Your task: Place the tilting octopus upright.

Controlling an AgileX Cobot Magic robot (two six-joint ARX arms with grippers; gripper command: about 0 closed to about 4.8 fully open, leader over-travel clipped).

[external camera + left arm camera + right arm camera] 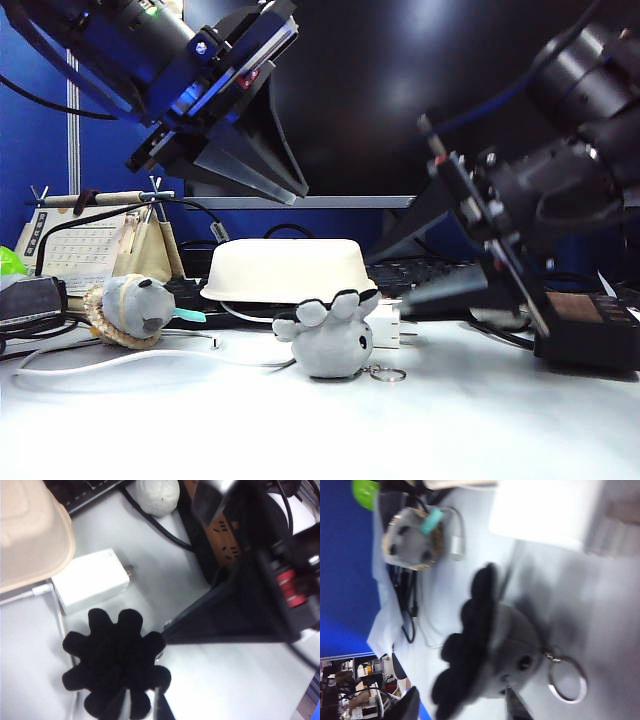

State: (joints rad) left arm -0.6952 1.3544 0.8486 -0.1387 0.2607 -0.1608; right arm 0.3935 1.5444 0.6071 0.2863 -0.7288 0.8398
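- Octopus (pixel 330 335) — grey plush, centre of the exterior frame on the white table (pixel 450 420), upside down with black tentacle undersides facing up; keyring (pixel 385 374) lying at its right.
- Left gripper (pixel 255 165) — upper left of frame, fingers nearly closed, above the octopus, holding nothing.
- Right gripper (pixel 420 265) — right of frame, fingers apart, beside the octopus, apart from it.
- White bowl (pixel 285 268) — inverted, just behind the octopus.

No legible text, label or brand on anything in view.
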